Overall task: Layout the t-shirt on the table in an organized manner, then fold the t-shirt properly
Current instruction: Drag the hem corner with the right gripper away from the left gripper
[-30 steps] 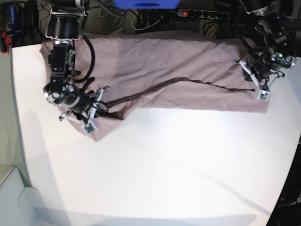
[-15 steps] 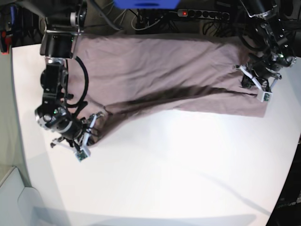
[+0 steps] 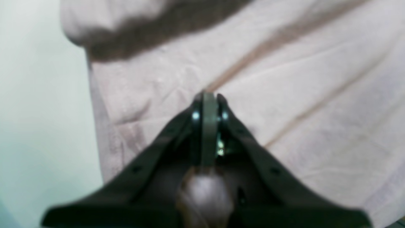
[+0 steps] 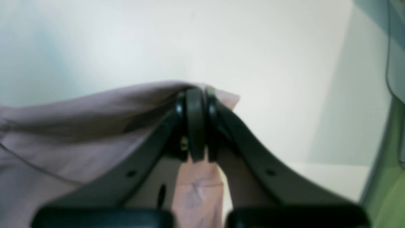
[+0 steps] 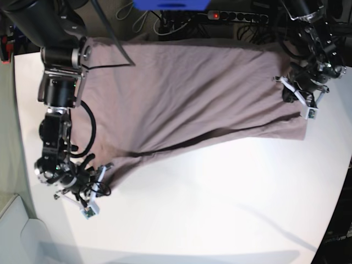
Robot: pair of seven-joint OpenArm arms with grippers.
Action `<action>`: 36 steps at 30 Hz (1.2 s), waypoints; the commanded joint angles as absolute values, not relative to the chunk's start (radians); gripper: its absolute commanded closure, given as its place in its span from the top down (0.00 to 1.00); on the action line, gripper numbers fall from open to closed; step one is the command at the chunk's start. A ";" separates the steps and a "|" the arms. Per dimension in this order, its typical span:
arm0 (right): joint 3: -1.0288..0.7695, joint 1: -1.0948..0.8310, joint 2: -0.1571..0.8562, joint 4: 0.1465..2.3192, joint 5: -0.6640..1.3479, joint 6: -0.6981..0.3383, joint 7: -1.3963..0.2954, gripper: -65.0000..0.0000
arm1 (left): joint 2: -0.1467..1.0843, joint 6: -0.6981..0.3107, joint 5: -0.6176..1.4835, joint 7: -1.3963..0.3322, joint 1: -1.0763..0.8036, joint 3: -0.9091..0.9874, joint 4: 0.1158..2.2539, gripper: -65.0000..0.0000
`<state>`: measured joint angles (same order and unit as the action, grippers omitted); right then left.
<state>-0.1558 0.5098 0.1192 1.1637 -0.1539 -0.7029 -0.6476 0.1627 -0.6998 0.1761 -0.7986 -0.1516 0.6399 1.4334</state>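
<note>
The mauve t-shirt lies spread across the far half of the white table, stretched between the two arms, with a long dark crease running from its near left corner toward the right edge. The right gripper, on the left side of the base view, has its jaws pressed together on a corner of the cloth; its wrist view shows fabric pinched between the dark fingers with a strip of it hanging below, and bare tabletop beyond. The left gripper, at the shirt's right edge, is clamped too, and its wrist view shows a fold of cloth caught at the narrow fingertips with wrinkled fabric beneath
</note>
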 commanded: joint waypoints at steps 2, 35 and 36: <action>-0.159 0.545 0.139 1.141 -0.148 -0.698 -0.621 0.00 | 0.156 -0.698 0.125 -0.872 -0.165 0.634 1.425 0.01; -0.255 0.283 0.133 1.483 -0.145 -0.698 -0.651 0.51 | 0.154 -0.698 0.128 -0.875 -0.156 0.634 1.426 0.01; -0.255 0.251 0.127 1.509 -0.145 -0.698 -0.676 0.51 | 0.156 -0.698 0.128 -0.875 -0.156 0.634 1.426 0.01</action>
